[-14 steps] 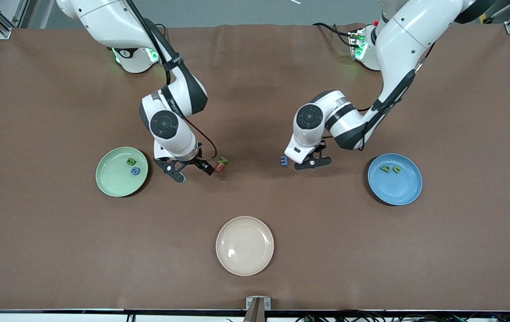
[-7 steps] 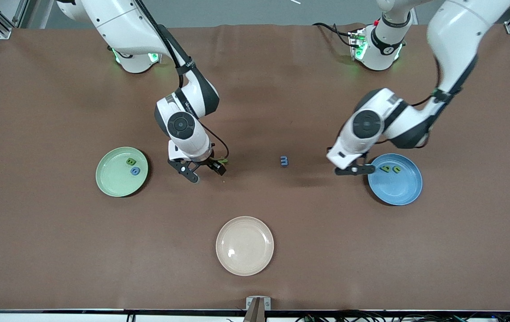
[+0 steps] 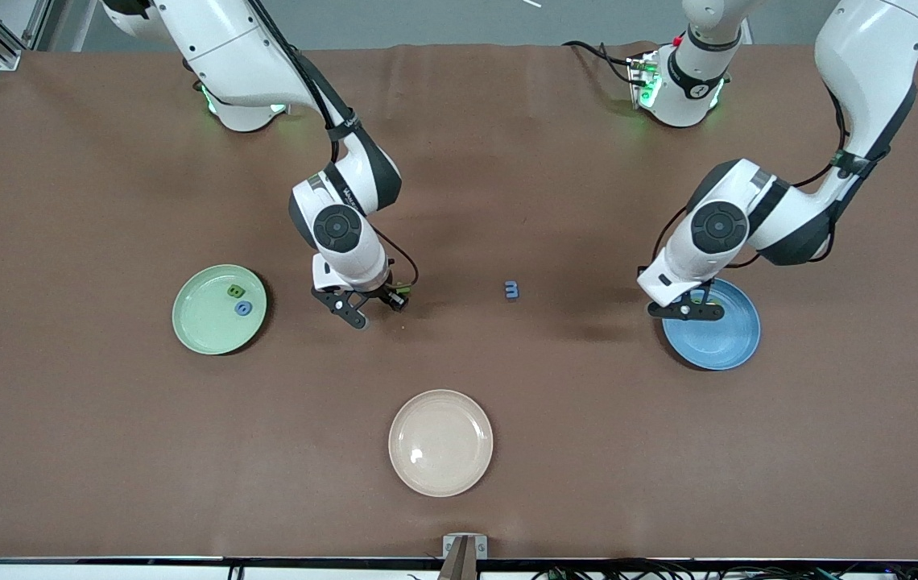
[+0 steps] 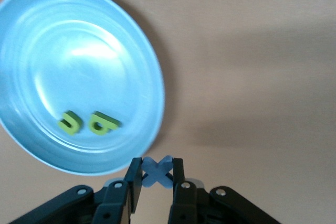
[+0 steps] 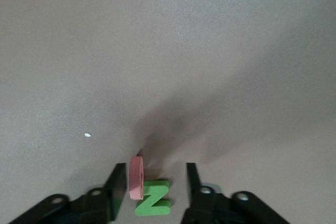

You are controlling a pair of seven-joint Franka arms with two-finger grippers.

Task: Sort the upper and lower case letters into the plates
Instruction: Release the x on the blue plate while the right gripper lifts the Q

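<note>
Left gripper (image 3: 688,310) having carried blue x (image 4: 157,171) over to blue plate (image 3: 729,342), clamping it above the rim, right gripper (image 5: 156,182) closing around pink Q (image 5: 136,178) and green Z (image 5: 153,199), blue m (image 3: 512,290) lying mid-table.

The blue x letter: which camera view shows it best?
The left wrist view: the blue x sits plainly between the left gripper fingers, beside the blue plate. In the front view the arm hides it. The right wrist view does not show it.
</note>
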